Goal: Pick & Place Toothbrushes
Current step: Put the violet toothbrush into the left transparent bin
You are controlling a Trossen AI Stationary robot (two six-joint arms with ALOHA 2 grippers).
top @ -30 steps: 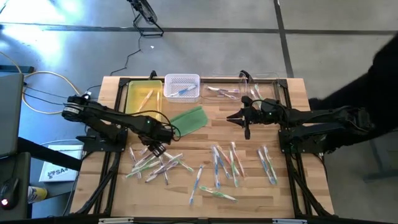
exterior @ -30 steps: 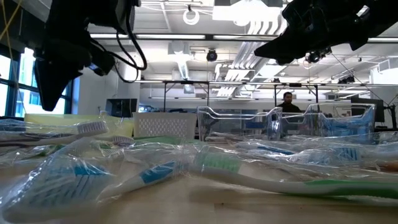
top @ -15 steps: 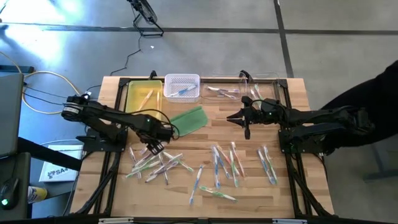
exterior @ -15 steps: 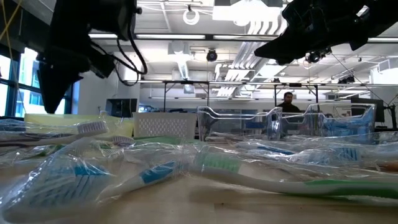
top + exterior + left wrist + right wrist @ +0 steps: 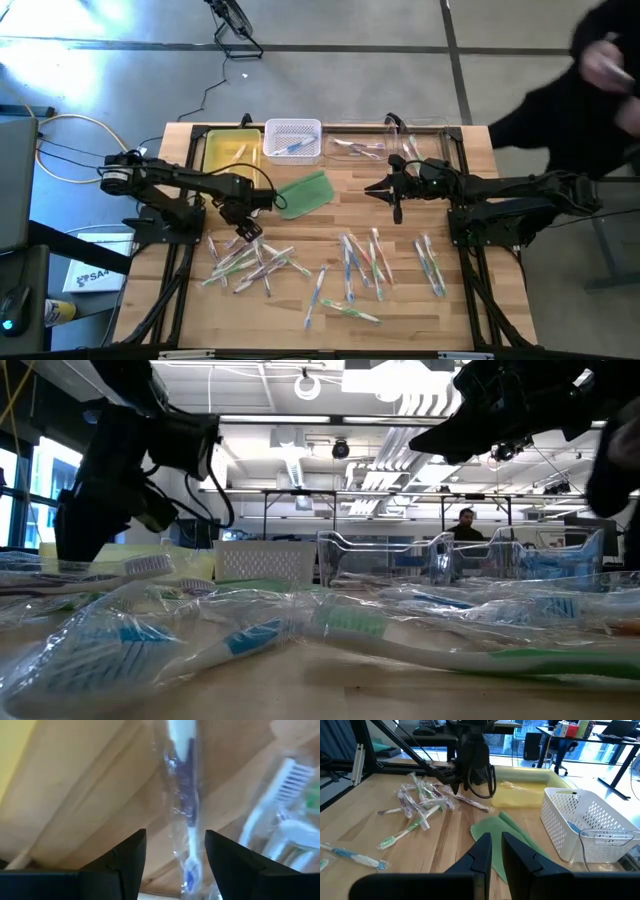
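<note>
High view: the toothbrushes (image 5: 262, 262) lie scattered over the front half of the wooden table (image 5: 330, 215), one cluster toward the left, others at the middle and right; a few more sit in the yellow tray (image 5: 228, 153), the white basket (image 5: 293, 139) and the clear bin (image 5: 360, 145) along the far edge. The left gripper (image 5: 247, 231) hangs at the upper edge of the left cluster, just in front of the green pad (image 5: 303, 193). The right gripper (image 5: 396, 205) hovers over bare wood near the middle, with open board around it. A person in dark clothing (image 5: 590, 90) stands beyond the right far corner.

Low view: wrapped toothbrushes (image 5: 250, 630) fill the foreground; the basket and clear bin stand behind them, both arms dark overhead.

Left wrist view: the fingers (image 5: 125, 857) are spread apart, one on each side of a purple-handled wrapped toothbrush (image 5: 186, 805) lying on the wood; whether they touch it I cannot tell.

Right wrist view: the fingers (image 5: 480, 852) are nearly pressed together, holding nothing, with the pad beyond them.
</note>
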